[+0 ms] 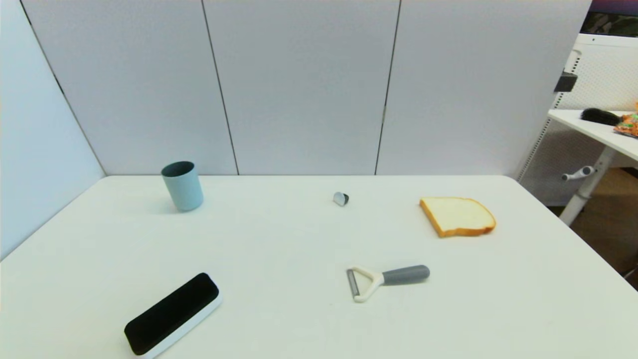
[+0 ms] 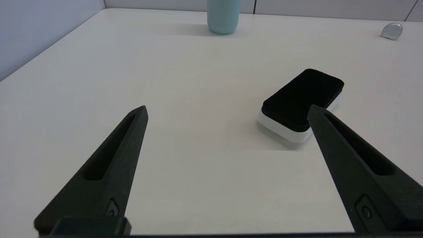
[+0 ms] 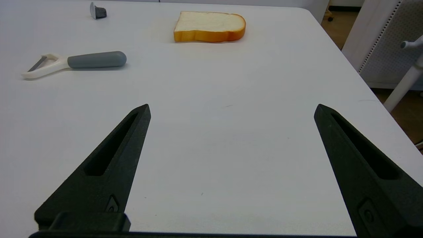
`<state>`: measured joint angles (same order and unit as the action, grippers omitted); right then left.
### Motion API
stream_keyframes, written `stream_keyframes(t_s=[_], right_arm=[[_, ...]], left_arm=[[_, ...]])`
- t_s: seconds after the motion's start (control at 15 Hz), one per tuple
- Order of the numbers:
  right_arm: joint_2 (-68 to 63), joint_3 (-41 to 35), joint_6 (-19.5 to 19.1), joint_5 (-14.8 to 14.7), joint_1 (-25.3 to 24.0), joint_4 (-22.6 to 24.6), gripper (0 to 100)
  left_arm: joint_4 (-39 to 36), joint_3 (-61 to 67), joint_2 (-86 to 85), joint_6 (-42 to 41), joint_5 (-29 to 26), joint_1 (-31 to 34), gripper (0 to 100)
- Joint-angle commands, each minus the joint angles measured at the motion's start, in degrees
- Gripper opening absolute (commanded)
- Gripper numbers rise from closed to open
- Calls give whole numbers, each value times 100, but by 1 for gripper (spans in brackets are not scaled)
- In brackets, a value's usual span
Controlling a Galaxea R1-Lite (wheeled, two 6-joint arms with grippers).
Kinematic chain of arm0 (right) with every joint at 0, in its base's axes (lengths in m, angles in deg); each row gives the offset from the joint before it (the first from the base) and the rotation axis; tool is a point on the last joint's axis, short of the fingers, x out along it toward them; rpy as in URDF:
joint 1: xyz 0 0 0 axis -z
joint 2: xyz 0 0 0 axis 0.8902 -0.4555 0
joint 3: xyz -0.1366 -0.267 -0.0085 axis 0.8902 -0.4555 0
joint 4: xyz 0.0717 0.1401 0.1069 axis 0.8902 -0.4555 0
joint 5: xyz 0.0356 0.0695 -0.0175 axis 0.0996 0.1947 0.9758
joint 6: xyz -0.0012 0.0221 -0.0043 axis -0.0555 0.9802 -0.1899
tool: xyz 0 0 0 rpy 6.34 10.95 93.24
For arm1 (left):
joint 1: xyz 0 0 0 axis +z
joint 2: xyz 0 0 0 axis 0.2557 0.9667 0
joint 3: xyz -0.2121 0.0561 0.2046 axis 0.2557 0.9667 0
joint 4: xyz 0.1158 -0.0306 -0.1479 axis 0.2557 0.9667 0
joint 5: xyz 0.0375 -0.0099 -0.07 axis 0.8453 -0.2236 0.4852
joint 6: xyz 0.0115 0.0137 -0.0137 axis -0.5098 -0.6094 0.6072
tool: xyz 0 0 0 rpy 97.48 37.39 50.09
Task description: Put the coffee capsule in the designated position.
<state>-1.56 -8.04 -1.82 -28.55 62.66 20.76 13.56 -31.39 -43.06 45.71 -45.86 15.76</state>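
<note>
Coffee capsule (image 1: 341, 199) lies upper centre of the white surface (image 1: 279, 239); left gripper (image 2: 228, 110) and right gripper (image 3: 231, 109) fingers spread, empty.

The head camera looks forward and down over the white table (image 1: 299, 319); both low wrist cameras face across it, sharing the small dark foil-ended capsule (image 2: 392, 31).

Robot laboratory test cell.
White bench (image 1: 299, 324) enclosed by plain grey partition panels (image 1: 299, 85); pegboard workstation (image 1: 605, 75) beyond its right edge.
</note>
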Motion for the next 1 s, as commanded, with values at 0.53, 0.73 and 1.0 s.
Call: stream_keyframes(t_s=[0.53,0.73,1.0], right_arm=[[-7,0,-3,5,-2,-3,100],[-7,0,-3,5,-2,-3,100],[-7,0,6,5,-2,-3,100]], left_arm=[[2,0,-1,2,2,3,100],[2,0,-1,2,2,3,100],[2,0,-1,2,2,3,100]])
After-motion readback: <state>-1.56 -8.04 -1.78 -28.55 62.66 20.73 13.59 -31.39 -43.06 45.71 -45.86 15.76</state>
